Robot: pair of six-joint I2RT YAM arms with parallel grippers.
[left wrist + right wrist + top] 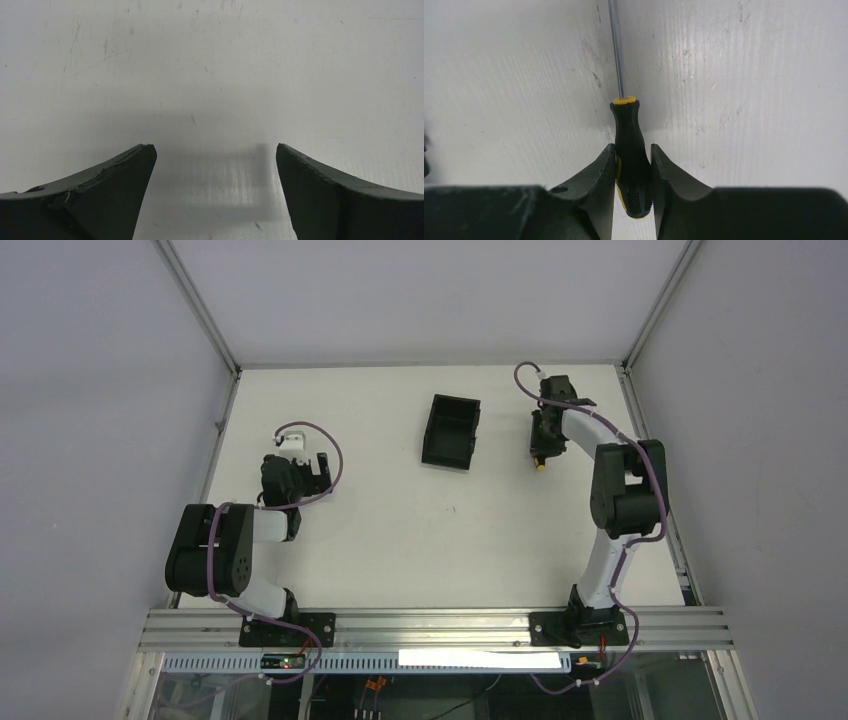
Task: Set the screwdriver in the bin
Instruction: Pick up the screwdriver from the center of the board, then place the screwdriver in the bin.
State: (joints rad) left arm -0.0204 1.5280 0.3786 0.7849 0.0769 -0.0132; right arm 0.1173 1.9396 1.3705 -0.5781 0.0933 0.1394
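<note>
Black-handled screwdriver (626, 127) within the right tool (632, 149)

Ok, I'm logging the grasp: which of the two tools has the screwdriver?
The right tool: it is shut on the black handle of the screwdriver, beside the bin. The left tool is open and holds nothing.

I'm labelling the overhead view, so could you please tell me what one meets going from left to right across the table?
Left gripper, open over the bare table → bin → right gripper, shut on the screwdriver.
</note>
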